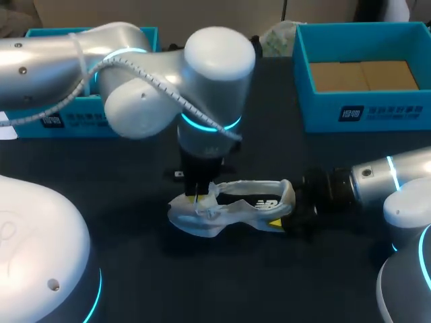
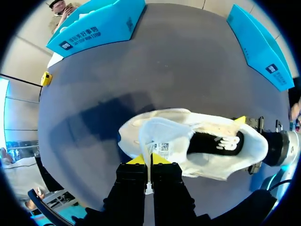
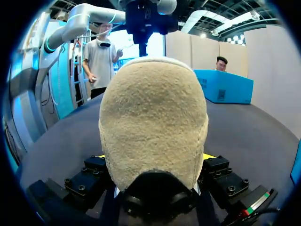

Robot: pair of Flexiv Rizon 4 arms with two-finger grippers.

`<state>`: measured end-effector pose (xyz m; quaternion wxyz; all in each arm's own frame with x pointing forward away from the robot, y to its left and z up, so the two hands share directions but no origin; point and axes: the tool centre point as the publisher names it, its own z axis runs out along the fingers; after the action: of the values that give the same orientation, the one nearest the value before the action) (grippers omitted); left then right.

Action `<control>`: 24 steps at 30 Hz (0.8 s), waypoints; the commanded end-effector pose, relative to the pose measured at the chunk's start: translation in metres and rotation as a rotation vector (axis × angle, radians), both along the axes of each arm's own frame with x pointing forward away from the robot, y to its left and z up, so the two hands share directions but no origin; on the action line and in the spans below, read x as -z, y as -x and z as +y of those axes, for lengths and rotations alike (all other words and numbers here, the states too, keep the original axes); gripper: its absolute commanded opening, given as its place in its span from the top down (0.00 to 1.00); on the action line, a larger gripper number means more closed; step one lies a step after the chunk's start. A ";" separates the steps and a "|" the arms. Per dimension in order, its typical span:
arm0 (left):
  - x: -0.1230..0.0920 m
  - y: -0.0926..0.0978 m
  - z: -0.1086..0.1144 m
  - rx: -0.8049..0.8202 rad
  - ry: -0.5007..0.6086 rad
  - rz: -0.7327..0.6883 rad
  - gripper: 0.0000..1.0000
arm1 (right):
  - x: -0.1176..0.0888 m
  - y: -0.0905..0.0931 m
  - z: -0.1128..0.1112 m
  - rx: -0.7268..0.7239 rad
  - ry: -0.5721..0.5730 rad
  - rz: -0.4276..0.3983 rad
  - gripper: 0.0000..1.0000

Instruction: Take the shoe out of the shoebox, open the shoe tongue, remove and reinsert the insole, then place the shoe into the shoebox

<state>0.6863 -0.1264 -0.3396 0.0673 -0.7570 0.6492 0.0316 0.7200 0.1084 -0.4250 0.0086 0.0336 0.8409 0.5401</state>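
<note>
Shoe (image 1: 232,205) lies on the dark worktop (image 1: 135,282) — left jaws pinched on its tongue (image 2: 160,141), right jaws clamped round its heel (image 3: 153,117).

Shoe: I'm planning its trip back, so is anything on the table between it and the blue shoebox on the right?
Nothing visible lies on the table between the shoe and that shoebox. Only the right gripper, gripping the heel, and its arm sit on that side; the left gripper pinches the tongue.
</note>
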 end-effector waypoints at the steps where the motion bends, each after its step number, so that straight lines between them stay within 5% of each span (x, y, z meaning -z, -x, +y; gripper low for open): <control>1: 0.019 -0.002 0.007 -0.008 0.010 -0.017 1.00 | 0.003 -0.002 0.002 0.000 0.004 0.001 1.00; 9: 0.035 -0.005 0.018 -0.026 -0.019 -0.014 1.00 | 0.003 -0.002 0.002 0.000 0.004 0.001 1.00; 11: 0.038 -0.005 0.019 -0.030 -0.024 -0.008 0.69 | 0.003 -0.002 0.002 0.000 0.004 0.001 1.00; 15: 0.038 -0.004 0.022 -0.038 -0.017 0.006 0.51 | 0.003 -0.002 0.002 0.000 0.004 0.001 1.00; 16: 0.037 -0.003 0.023 -0.040 -0.014 0.009 0.35 | 0.003 -0.002 0.002 0.000 0.004 0.001 1.00; 19: 0.033 -0.003 0.028 -0.052 -0.004 0.011 0.19 | 0.003 -0.002 0.002 0.000 0.004 0.001 1.00; 24: 0.027 -0.002 0.036 -0.062 -0.001 0.004 0.06 | 0.003 -0.002 0.002 0.000 0.004 0.001 1.00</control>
<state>0.6908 -0.0983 -0.3727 0.0694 -0.7764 0.6249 0.0432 0.7200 0.1083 -0.4251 0.0086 0.0338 0.8409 0.5400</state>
